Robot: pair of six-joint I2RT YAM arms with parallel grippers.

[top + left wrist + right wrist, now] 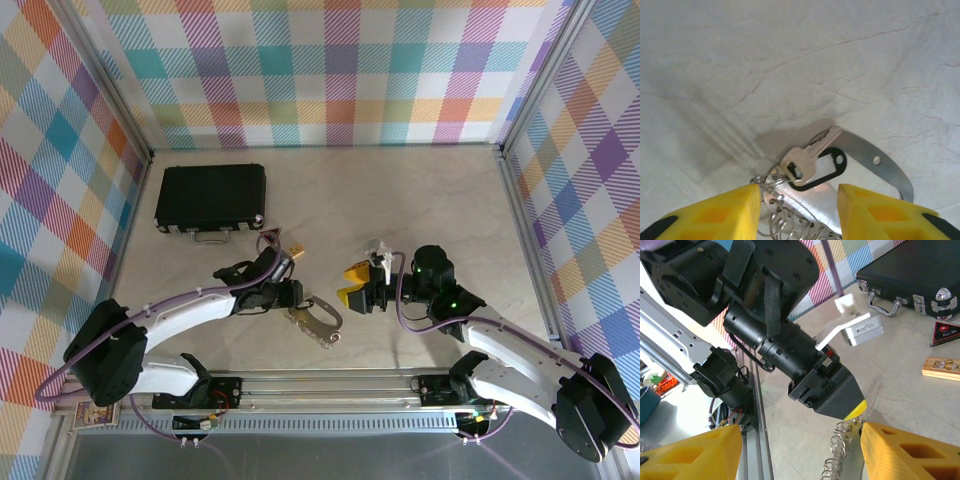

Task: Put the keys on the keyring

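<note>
The keys [318, 322] lie as a silver bunch on the table in front of the arms. In the left wrist view one flat key [802, 162] rests across a key tag, a small black oval loop with a pale centre. Both lie on a curved metal strip [880, 162] that carries wire rings [782, 227]. My left gripper [799, 192] hangs low over the bunch, open, with a yellow finger on each side of the strip and rings. My right gripper [352, 284] stands open just right of the bunch, facing the left gripper [840, 392]; some wire rings [840, 455] lie by its right finger.
A black case [210, 197] lies at the back left. A small wooden block [293, 250] and a red-and-black tag [946, 332] sit between the case and the left arm. The metal base rail [330, 383] runs along the near edge. Checked walls enclose the table.
</note>
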